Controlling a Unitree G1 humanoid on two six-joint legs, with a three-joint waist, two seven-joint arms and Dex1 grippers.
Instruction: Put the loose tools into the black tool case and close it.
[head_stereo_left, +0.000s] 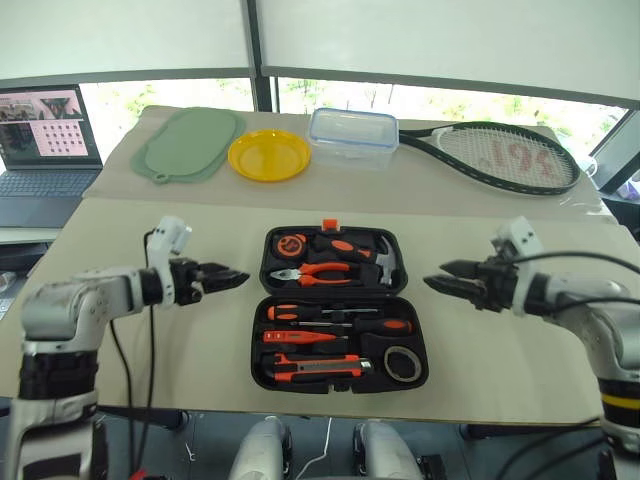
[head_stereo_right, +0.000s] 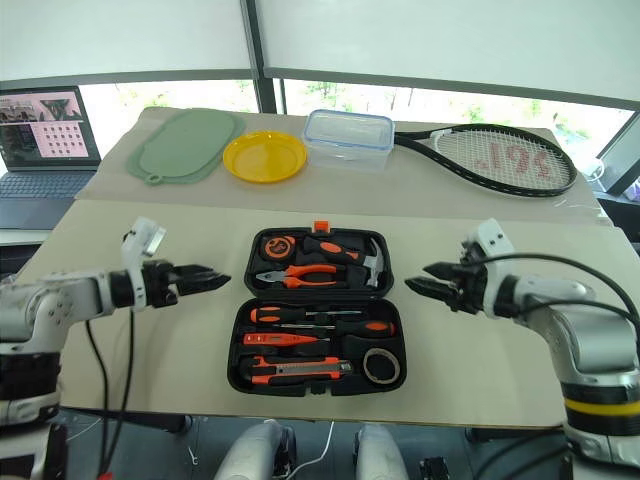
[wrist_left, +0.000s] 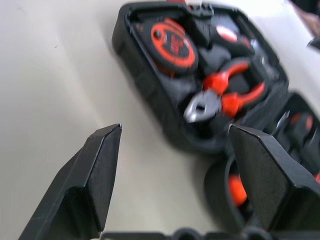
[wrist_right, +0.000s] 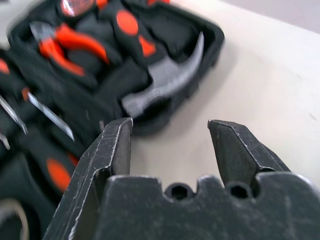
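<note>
laptop (head_stereo_left: 45, 150): cut off by the left picture edge.
racket (head_stereo_left: 500, 155): head visible; lettering on strings large and plainly visible.
black tool case (wrist_left: 150, 85): blurred in both wrist views; partly hidden behind the fingers (wrist_left: 95, 175).
tape roll (head_stereo_left: 403, 362): detail too small to tell.

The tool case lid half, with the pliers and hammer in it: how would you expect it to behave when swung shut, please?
The lid half probably feels heavy, since pliers, hammer and tape measure sit in it. Its moulded plastic looks stiff, so it should swing as one piece. The tools may shift if their slots fit loosely.
</note>
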